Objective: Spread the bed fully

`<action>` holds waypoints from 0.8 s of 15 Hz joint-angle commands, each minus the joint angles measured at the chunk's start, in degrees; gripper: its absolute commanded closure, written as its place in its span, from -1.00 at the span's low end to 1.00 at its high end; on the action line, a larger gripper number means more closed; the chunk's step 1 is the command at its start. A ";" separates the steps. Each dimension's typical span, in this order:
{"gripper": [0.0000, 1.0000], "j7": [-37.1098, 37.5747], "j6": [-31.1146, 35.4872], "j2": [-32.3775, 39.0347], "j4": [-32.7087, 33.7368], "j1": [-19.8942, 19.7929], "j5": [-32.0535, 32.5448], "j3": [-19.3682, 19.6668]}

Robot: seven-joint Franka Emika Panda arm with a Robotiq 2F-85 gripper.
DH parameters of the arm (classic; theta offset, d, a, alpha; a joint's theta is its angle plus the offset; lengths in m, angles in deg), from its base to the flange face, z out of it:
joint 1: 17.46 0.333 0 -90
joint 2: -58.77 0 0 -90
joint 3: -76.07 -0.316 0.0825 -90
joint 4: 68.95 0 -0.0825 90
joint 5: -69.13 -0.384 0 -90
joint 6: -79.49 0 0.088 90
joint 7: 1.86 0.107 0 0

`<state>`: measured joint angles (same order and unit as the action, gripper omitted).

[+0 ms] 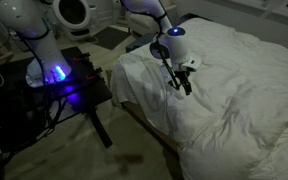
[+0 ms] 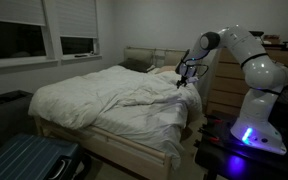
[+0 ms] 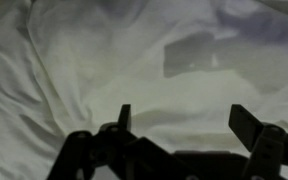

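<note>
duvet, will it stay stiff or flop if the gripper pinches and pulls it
Likely floppy: the duvet lies in soft wrinkles and folds, so it should drape from the gripper. It probably bunches rather than slides flat, and may drag, being large.

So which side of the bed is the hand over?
The side facing the robot's base, not the one by the windows; the hand hangs over the bed there.

End effector [image 1: 187, 88] above the bed [image 1: 246, 102] near its edge, perhaps in contact; table [image 1: 88, 90] just beside.
</note>
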<state>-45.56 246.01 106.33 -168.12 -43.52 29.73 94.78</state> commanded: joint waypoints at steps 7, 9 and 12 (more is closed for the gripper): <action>-1.00 19.52 0.16 15.11 18.58 -13.25 29.56 -8.79; -0.76 21.86 -0.58 17.29 20.85 -14.26 32.59 -9.19; -0.17 23.77 -1.07 19.35 23.42 -15.75 34.93 -10.59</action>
<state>-24.42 246.61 123.29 -149.16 -57.51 61.86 85.75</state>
